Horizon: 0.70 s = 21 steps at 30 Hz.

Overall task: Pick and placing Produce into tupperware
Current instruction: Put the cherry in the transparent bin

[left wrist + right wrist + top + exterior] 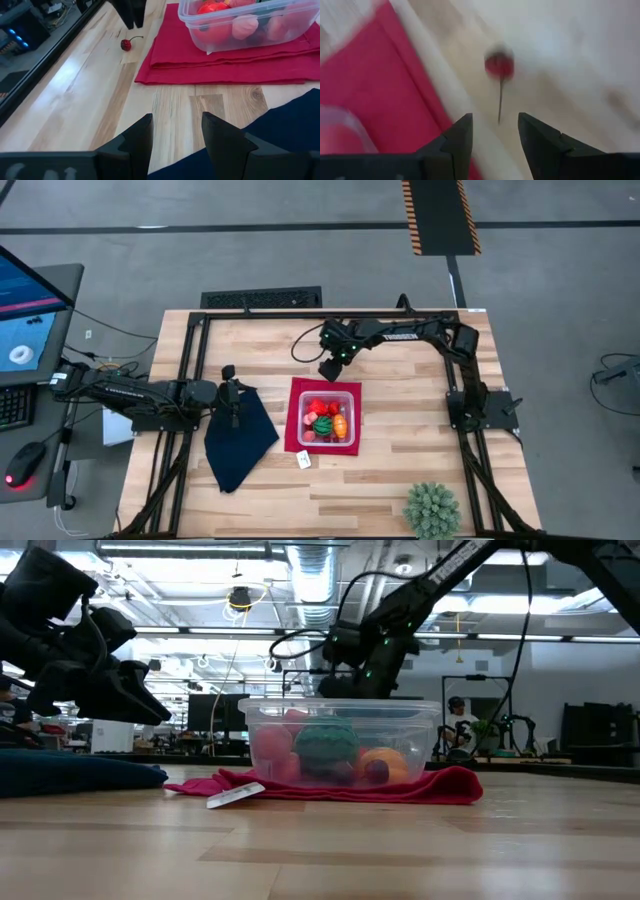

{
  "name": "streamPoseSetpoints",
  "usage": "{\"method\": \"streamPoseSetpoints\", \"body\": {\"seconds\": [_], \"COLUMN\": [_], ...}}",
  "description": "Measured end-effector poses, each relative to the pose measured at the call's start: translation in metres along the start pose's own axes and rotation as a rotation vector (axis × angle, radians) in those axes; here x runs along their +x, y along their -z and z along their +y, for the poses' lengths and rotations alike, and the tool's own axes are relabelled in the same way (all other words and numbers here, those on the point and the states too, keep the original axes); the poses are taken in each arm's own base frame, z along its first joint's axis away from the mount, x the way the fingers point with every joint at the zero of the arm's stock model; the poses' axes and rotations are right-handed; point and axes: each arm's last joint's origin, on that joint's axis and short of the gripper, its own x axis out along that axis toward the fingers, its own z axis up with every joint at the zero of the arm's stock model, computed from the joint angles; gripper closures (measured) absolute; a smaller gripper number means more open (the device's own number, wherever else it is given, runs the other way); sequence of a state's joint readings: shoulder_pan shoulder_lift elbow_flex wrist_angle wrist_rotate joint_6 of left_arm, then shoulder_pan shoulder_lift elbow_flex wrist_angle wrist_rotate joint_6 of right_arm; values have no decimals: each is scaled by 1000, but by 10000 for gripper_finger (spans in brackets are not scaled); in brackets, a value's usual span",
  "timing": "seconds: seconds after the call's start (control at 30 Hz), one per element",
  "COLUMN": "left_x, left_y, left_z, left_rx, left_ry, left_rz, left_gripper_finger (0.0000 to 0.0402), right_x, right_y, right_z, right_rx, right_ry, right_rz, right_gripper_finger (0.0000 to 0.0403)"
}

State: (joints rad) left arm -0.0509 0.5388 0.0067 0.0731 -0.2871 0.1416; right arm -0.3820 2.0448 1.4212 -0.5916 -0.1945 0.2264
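While hanging low over the left part of the table [400, 470], points toward the middle with fingers spread and nothing between them: left tool [232, 395]. Hovers above the upper corner of a dark navy cloth [240, 442], spread flat on the wood and reaching down toward the table's near edge. Seen from the left wrist, same left tool [176, 135] over cloth [285, 130] and bare wood, facing a red mat [225, 65]. Just right of the cloth, red mat [294, 420], with a small white tag [304, 461] at its lower left corner. On the mat, clear square tupperware [355, 415], upright and lidless, holding the produce [328, 420]: red, pink and orange pieces packed round a green striped ball [325, 745] in the low view, all inside the tupperware [340, 710]. Apart from these, one small red cherry [126, 45] with a thin stem, lying on bare wood just off the mat's corner on the side away from the tag. Directly above that spot, right tool [332, 368], reaching in from the right-hand side and tipped downward. From the right wrist, right tool [495, 130] partly open, gripping nothing, with the cherry [499, 65] on the wood ahead of the fingertips, its stem toward the gap, and the mat's edge [370, 90] alongside. Farther right, near the table's front right corner, a spiky green plant ball [433, 510], well apart from everything else.
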Motion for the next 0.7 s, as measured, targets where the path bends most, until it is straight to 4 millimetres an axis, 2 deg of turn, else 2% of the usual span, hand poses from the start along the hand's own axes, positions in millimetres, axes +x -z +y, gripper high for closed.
{"method": "streamPoseSetpoints", "body": {"seconds": [0.2,0.53,0.7], "left_x": [0,0,0], "left_y": [0,0,0], "left_z": [0,0,0], "left_rx": [4,4,-6], "left_ry": [0,2,3], "left_rz": [0,0,-1], "left_gripper_finger": [242,242,242], "right_x": [13,14,22], "right_y": [-2,-2,-2], "right_z": [-4,-7,-9], "right_rx": [2,22,26], "right_ry": [-43,-38,-45], "right_rz": [7,9,16], "right_gripper_finger": [221,222,231]}}
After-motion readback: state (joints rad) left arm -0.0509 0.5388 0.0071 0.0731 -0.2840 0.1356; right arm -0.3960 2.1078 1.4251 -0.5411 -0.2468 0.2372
